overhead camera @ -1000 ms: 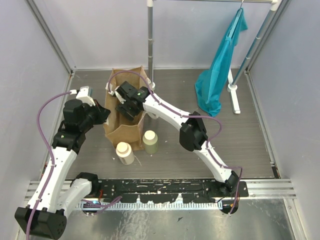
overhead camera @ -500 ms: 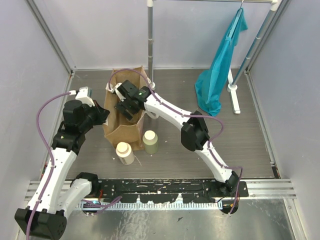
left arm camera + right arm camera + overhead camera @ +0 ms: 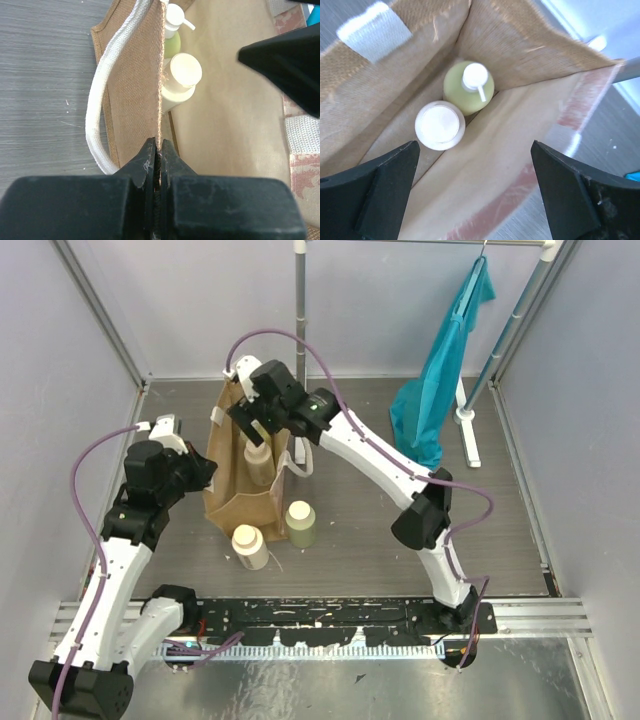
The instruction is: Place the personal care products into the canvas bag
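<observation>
The tan canvas bag (image 3: 232, 502) stands upright with its mouth open. My left gripper (image 3: 207, 472) is shut on the bag's left wall edge, as the left wrist view (image 3: 159, 150) shows close up. My right gripper (image 3: 257, 428) is open and empty above the bag's mouth; in the right wrist view (image 3: 475, 145) its jaws stand wide apart. Inside the bag are a cream-beige bottle (image 3: 440, 125) and a yellow-green bottle with a pump cap (image 3: 468, 89); both also show in the left wrist view (image 3: 182, 75) (image 3: 172, 35). A second cream-beige bottle (image 3: 249, 545) and a second yellow-green bottle (image 3: 300, 523) stand on the table in front of the bag.
A teal cloth bag (image 3: 440, 390) hangs from a rack at the back right, with the rack's white foot (image 3: 468, 435) on the table. A metal pole (image 3: 300, 320) stands just behind the canvas bag. The bag's white strap (image 3: 100, 110) hangs outside its left wall.
My right gripper has risen out of the bag and now sits above its mouth, open and empty. My left gripper has kept its hold on the bag's edge.
</observation>
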Controlling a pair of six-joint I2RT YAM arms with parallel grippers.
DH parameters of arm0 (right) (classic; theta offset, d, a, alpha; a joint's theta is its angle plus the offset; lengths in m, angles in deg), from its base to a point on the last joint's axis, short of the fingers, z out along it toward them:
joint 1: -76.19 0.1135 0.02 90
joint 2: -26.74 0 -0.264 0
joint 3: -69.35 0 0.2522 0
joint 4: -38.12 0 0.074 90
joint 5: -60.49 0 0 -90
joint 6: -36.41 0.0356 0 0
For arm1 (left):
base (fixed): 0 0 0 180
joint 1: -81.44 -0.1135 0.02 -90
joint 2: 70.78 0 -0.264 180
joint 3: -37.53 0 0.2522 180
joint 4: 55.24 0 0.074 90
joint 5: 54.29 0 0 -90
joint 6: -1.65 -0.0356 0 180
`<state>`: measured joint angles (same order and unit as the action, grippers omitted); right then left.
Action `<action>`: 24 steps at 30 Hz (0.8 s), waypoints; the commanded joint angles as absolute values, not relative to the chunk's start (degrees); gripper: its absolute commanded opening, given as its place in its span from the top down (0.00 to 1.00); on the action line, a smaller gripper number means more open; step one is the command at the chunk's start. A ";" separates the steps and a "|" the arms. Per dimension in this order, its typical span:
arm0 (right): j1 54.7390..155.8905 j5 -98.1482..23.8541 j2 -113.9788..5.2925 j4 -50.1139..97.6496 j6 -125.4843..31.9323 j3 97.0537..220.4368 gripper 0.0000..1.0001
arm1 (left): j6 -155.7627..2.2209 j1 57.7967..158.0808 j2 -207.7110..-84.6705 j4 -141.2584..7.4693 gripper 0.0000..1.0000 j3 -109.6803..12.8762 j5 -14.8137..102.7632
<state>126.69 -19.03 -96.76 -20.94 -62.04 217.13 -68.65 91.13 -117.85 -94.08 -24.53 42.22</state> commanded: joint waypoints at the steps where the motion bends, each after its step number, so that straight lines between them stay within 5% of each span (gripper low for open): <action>1: 126.55 -17.76 -89.30 -17.25 -61.76 216.50 0.00 | -68.75 91.28 -117.40 -97.57 1.00 -27.21 42.59; 13: 126.38 -3.52 -69.44 -10.09 -52.97 193.97 0.00 | -68.80 91.28 -118.67 -97.87 1.00 -28.11 41.82; 24: 126.45 -5.30 -52.55 -9.88 -48.12 173.97 0.00 | -69.63 91.29 -119.24 -98.18 1.00 -29.11 41.34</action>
